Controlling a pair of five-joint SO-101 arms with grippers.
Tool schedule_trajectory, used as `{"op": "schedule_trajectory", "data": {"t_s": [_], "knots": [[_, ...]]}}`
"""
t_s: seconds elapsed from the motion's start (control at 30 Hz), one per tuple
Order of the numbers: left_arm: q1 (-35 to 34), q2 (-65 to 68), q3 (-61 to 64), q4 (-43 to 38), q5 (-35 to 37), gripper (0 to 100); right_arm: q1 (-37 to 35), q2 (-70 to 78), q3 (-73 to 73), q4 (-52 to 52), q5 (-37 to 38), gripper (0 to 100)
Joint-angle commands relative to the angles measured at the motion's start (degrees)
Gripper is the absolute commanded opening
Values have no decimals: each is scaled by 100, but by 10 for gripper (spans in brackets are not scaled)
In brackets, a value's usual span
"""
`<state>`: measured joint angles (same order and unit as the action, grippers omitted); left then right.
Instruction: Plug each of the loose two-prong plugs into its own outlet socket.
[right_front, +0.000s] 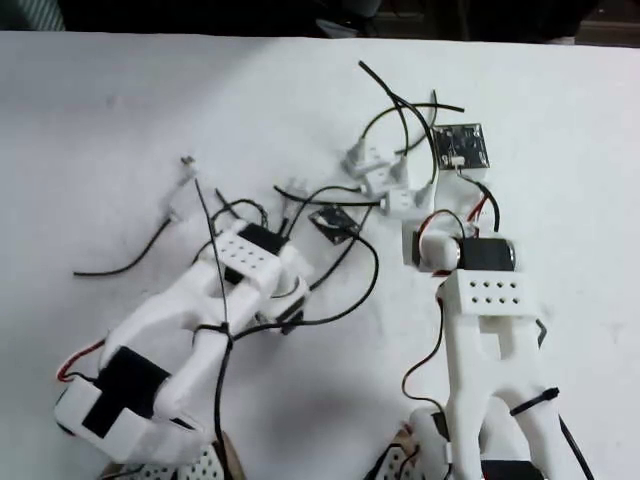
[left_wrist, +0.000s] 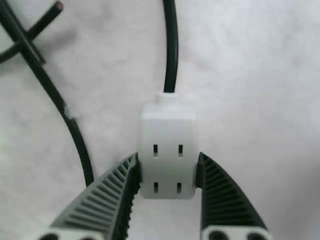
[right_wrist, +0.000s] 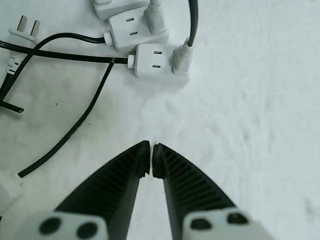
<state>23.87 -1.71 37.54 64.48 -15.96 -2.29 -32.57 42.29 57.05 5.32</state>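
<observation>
My left gripper (left_wrist: 167, 172) is shut on a white outlet socket (left_wrist: 167, 135) with two pairs of slots and a black cable (left_wrist: 171, 45). In the high view that arm (right_front: 250, 255) sits left of centre. My right gripper (right_wrist: 151, 156) is shut with nothing in it, a short way from a row of white sockets (right_wrist: 152, 61). The nearest socket carries a plug (right_wrist: 181, 56) beside a free pair of slots. A loose two-prong plug (right_wrist: 22, 26) lies by black cables. The high view shows that loose plug (right_front: 295, 188) and another (right_front: 183, 166) farther left.
Black cables (right_front: 340, 290) loop over the white table between the arms. Two small dark circuit boards (right_front: 335, 222) (right_front: 460, 148) near the socket cluster (right_front: 385, 180) are the arms' wrist cameras. The table's far left and far right are bare white surface (right_front: 90, 130).
</observation>
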Motion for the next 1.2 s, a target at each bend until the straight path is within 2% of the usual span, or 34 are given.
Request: {"op": "schedule_trajectory", "data": {"t_s": [0.0,0.2,0.43,0.63,0.77,0.9,1.0,1.17], "knots": [[31,4,-193,44,440,78,-40,-119,-53,-84,44,18],[13,-84,-202,220,536,205,-40,-119,-53,-84,44,18],[-549,-1393,-132,607,484,219,-40,-119,-53,-84,44,18],[-1358,-2659,-26,949,475,231,-40,-119,-44,-84,44,18],[-1947,-3477,607,774,176,225,-110,-119,-44,-84,44,18],[-2695,-4479,1714,193,105,225,-347,-119,-26,-31,44,18],[-3301,-5235,2505,-158,-246,227,-532,-119,-53,154,44,18],[-3952,-6062,3402,-237,-589,229,-1068,-119,-70,233,70,18]]}}
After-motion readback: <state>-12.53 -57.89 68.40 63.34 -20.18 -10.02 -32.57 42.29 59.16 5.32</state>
